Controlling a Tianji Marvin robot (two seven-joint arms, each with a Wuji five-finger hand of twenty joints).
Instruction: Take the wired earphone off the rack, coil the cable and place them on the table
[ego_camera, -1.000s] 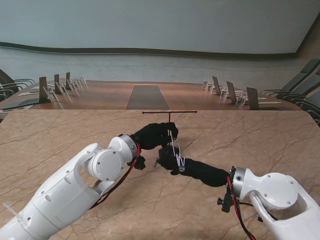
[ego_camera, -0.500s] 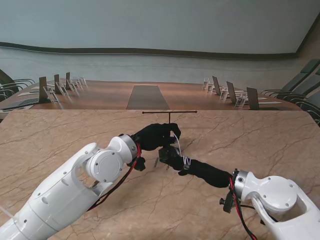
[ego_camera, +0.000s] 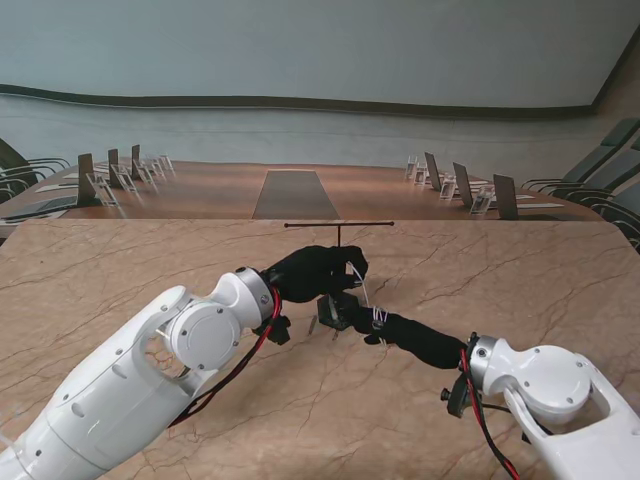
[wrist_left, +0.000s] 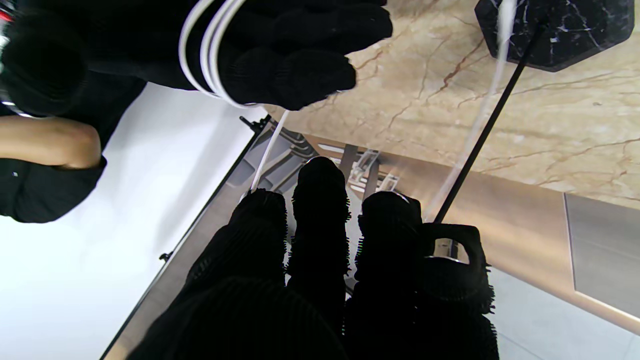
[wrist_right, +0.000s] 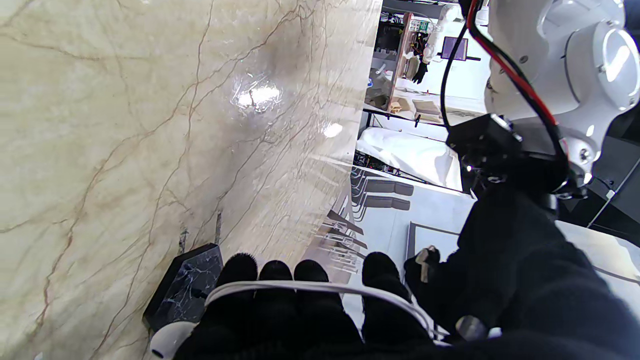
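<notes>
Centrally on the marble bench (ego_camera: 120, 270), the right hand (ego_camera: 352, 310) holds white cable (wrist_right: 320, 286) wound in loops around its fingers (wrist_right: 272, 280), an earbud (wrist_right: 167, 341) partly cut off at the frame edge. The left hand (ego_camera: 315, 270) pinches a strand beside the rack (ego_camera: 339, 228); its base (wrist_left: 555, 25) is only partly hidden from the stand.

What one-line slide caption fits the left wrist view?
White earphone cable looped around the gloved right hand, fed by the left hand beside the rack.
</notes>
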